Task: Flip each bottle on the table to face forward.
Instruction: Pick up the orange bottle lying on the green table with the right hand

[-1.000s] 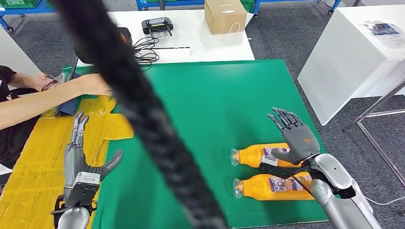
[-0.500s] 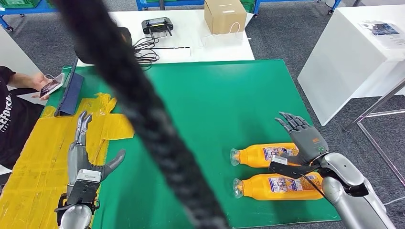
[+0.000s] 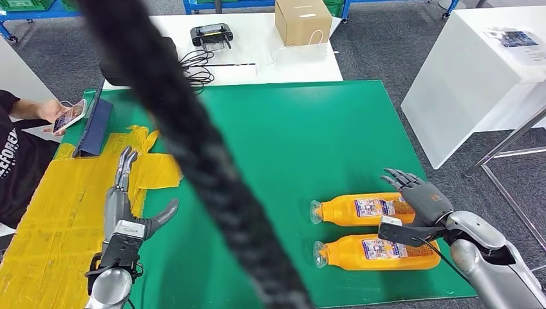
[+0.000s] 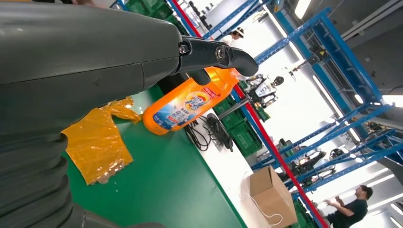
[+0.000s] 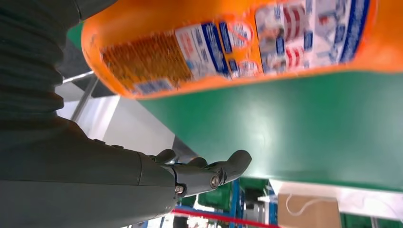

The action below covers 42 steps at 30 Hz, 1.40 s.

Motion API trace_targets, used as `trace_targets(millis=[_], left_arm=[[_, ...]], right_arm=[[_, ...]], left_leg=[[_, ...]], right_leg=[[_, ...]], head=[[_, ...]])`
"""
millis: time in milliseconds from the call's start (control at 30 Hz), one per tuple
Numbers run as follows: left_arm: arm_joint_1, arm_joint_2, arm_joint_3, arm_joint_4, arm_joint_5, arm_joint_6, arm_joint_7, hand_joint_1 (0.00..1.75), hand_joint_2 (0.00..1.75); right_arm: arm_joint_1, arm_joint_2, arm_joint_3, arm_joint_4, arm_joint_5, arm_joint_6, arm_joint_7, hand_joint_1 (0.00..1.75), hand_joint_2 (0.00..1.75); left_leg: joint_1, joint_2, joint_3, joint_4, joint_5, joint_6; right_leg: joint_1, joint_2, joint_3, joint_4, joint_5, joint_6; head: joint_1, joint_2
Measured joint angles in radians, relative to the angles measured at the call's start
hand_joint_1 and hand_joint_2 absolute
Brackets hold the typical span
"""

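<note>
Two orange bottles lie on their sides on the green mat [image 3: 290, 141], caps pointing left: the far bottle [image 3: 357, 210] and the near bottle [image 3: 367, 252], each with a printed label facing up. My right hand [image 3: 420, 201] hovers at the base end of the far bottle, fingers spread, holding nothing. The right wrist view has a bottle's label [image 5: 237, 42] close above the fingers [image 5: 204, 175]. My left hand [image 3: 126, 207] is open over the mat's left edge beside the yellow tape [image 3: 58, 212], far from the bottles. A bottle [image 4: 190, 102] stands beyond it in the left wrist view.
A thick black cable [image 3: 193, 148] crosses the head view diagonally, hiding part of the mat. A person at the left holds a phone [image 3: 67, 116] next to a dark tablet [image 3: 95, 125]. Behind the mat are a cardboard box [image 3: 299, 20] and a controller [image 3: 212, 35]. A white table [image 3: 476, 71] stands at the right.
My right hand has drawn back and to the right, toward the bottles' base ends. My left hand has shifted a little right. The person's arm has left the mat.
</note>
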Motion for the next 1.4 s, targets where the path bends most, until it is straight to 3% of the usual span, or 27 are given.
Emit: trace_targets(millis=[333,700,833,867,967,1000,1033,1100,1400], left_arm=[[-0.027,-0.006,-0.023,0.038,0.008,-0.002,-0.001,0.00,1.75],[-0.034,-0.009,-0.035,0.052,0.038,-0.026,-0.006,0.00,1.75],[-0.037,-0.010,-0.046,0.055,0.048,-0.033,-0.010,0.00,1.75],[-0.037,-0.010,-0.050,0.055,0.049,-0.033,-0.010,0.00,1.75],[-0.037,-0.010,-0.055,0.055,0.051,-0.033,-0.010,0.00,1.75],[-0.037,-0.010,-0.056,0.055,0.051,-0.033,-0.010,0.00,1.75],[-0.037,-0.011,-0.056,0.055,0.051,-0.033,-0.010,0.00,1.75],[-0.037,-0.012,-0.057,0.055,0.052,-0.033,-0.010,0.00,1.75],[-0.031,-0.020,-0.057,0.054,0.053,-0.041,0.001,0.00,1.75]], right_arm=[[-0.034,0.030,0.056,0.135,0.061,-0.053,0.039,0.00,1.75],[-0.073,0.055,0.084,0.214,0.040,-0.050,0.009,0.00,1.75],[-0.092,0.071,0.098,0.250,0.065,-0.089,0.001,0.01,1.75],[-0.097,0.077,0.102,0.258,0.072,-0.100,0.001,0.17,1.75],[-0.107,0.092,0.110,0.274,0.087,-0.125,0.001,1.25,1.75],[-0.109,0.098,0.112,0.278,0.092,-0.137,0.000,1.51,1.75],[-0.111,0.105,0.113,0.282,0.099,-0.152,-0.002,1.62,1.75],[-0.112,0.124,0.115,0.286,0.113,-0.184,-0.008,1.74,1.75],[-0.103,0.213,0.119,0.256,0.178,-0.324,-0.020,1.75,1.75]], left_leg=[[0.000,0.000,0.000,0.000,0.000,0.000],[0.000,0.000,0.000,0.000,0.000,0.000],[0.000,0.001,0.002,0.000,0.000,0.000],[0.000,0.001,0.002,0.000,0.000,0.000],[0.000,0.001,0.002,0.000,0.000,0.000],[0.000,0.001,0.003,0.000,0.000,0.000],[0.000,0.001,0.003,0.000,0.000,0.000],[0.000,0.001,0.003,0.000,0.000,0.000],[0.000,0.001,0.002,0.000,0.000,0.000]], right_leg=[[0.000,0.000,0.000,0.000,0.000,0.000],[0.000,0.000,0.000,0.000,0.000,0.000],[0.000,0.000,0.001,0.000,0.000,0.000],[0.000,0.000,0.001,0.000,0.000,0.000],[0.001,0.000,0.002,0.000,0.000,0.000],[0.001,0.000,0.002,0.000,0.000,0.000],[0.001,0.000,0.002,0.000,0.000,0.000],[0.001,0.000,0.002,0.000,0.000,0.000],[0.001,0.000,0.002,0.000,0.000,0.000]], head=[[0.000,0.000],[0.000,0.000],[0.000,0.000],[0.000,0.000],[0.000,0.000],[0.000,0.000],[0.000,0.000],[0.000,0.000],[0.000,0.000]])
